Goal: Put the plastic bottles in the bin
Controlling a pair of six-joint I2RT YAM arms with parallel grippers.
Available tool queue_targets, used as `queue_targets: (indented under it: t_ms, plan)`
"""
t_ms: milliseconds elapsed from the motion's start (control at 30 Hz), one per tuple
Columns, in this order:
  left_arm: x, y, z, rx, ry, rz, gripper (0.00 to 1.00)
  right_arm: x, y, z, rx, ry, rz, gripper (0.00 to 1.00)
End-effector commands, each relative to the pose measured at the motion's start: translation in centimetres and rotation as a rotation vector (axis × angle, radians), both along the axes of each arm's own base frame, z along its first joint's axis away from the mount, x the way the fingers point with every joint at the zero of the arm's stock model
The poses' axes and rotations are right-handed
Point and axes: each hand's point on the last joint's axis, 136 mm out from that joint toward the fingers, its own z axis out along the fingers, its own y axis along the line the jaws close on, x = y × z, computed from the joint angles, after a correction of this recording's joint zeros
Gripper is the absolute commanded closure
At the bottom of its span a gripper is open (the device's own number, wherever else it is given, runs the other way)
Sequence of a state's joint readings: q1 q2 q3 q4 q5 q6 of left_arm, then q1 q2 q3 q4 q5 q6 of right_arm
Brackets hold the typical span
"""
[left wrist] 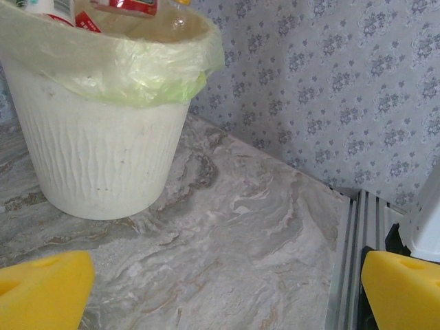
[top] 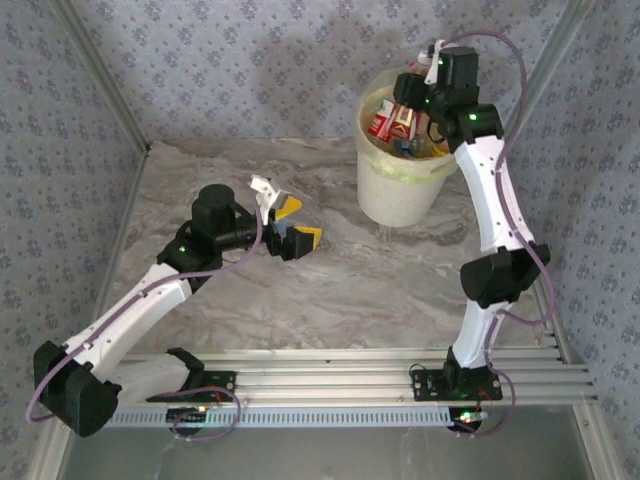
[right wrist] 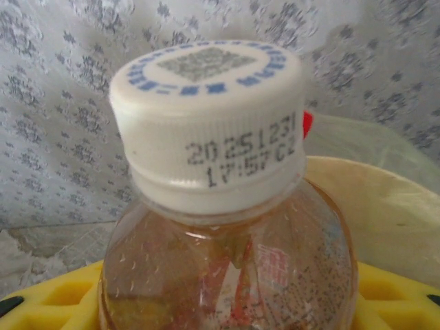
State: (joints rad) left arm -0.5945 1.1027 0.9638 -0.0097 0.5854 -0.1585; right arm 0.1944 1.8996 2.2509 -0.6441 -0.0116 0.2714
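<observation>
Left claw (top: 295,224) hangs released and empty, its yellow pads spread wide, over the marbled bench (top: 250,310) on the near-left side of the bin (top: 400,195); its wrist camera looks across bare stone to the bin's ribbed cream wall and the pale green liner bag (left wrist: 137,75) folded over the rim. Inside the bin, several plastic bottles (top: 383,122) with red labels are heaped close to the rim. Directly above the bin's mouth, towards its far side, the right claw (top: 404,112) is opening around one more clear bottle (right wrist: 227,227), whose white cap (right wrist: 206,124) with blue printing points back at the wrist camera, yellow pads on either side of the shoulder and the bin's rim showing just behind. Every bottle in sight is either in the bin or between these pads, so the task looks nearly finished. What is left, as I judge it, is to let this bottle drop among the others; whether more lie outside the pictures I cannot tell.
</observation>
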Motion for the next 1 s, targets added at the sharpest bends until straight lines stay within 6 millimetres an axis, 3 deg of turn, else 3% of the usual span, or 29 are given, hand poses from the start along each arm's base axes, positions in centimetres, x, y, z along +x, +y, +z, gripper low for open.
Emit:
queue_targets:
  t_ms: [0, 233, 400, 633, 767, 967]
  plan:
    - [0.3, 0.1, 1.7, -0.007, -0.047, 0.002, 0.0, 0.1, 1.6, -0.9, 0.001, 0.034, 0.078, 0.4]
    - [0.4, 0.0, 1.5, 0.001, -0.039, 0.0, 0.0, 0.7, 3.8, -4.4, -0.073, 0.115, 0.143, 0.36]
    - [0.5, 0.0, 1.3, 0.006, -0.039, 0.003, 0.01, 0.6, 5.0, -5.3, -0.103, 0.15, 0.177, 0.23]
    - [0.6, 0.0, 1.1, 0.013, -0.032, 0.004, 0.0, -0.5, 5.1, -3.7, -0.097, 0.13, 0.18, 0.1]
    - [0.7, 0.0, 0.9, 0.021, -0.031, 0.009, 0.0, -1.6, 4.5, -2.4, -0.103, 0.118, 0.166, 0.08]
    - [1.3, 0.4, -0.2, 0.081, -0.042, 0.041, 0.0, -4.8, 4.1, 0.1, -0.125, 0.086, 0.17, 0.06]
